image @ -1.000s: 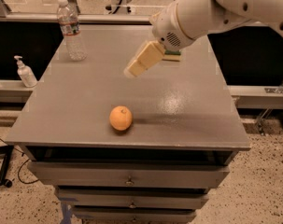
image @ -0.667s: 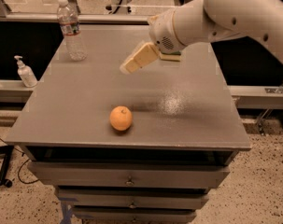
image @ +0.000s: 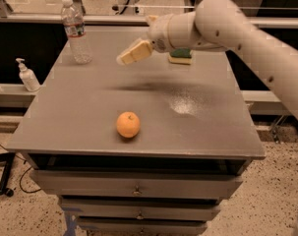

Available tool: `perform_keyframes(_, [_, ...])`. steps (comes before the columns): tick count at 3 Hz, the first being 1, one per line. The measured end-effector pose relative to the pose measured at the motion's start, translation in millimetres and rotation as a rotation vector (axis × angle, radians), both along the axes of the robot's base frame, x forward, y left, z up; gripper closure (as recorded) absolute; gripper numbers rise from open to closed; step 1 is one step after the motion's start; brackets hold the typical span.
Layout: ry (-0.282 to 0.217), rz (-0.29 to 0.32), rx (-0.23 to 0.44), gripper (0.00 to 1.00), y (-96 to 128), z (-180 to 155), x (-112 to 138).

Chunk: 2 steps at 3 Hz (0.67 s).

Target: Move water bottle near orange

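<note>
The water bottle [image: 76,30] stands upright at the far left corner of the grey table [image: 79,117]; it is clear, with a white cap and a red, white and blue label. The orange [image: 128,125] lies near the table's front edge, left of centre. My gripper [image: 129,55] hangs above the table's far middle, pointing left, about a hand's width right of the bottle and not touching it. It holds nothing.
A green-and-yellow sponge [image: 181,56] lies at the far right of the table, partly behind my arm. A small white pump bottle [image: 26,76] stands on a lower ledge to the left. Drawers [image: 134,188] sit below the table front.
My arm has swung left, bringing the gripper closer to the water bottle. The bottle and the orange have not moved.
</note>
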<state>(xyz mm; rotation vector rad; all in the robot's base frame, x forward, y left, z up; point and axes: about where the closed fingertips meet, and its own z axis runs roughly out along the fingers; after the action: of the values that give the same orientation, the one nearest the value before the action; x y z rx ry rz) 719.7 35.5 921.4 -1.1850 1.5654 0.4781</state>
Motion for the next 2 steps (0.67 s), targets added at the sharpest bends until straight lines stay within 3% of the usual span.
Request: perform_keyframes(2, [-0.008, 0.13, 0.15, 0.0, 90.0, 12.9, 65.4])
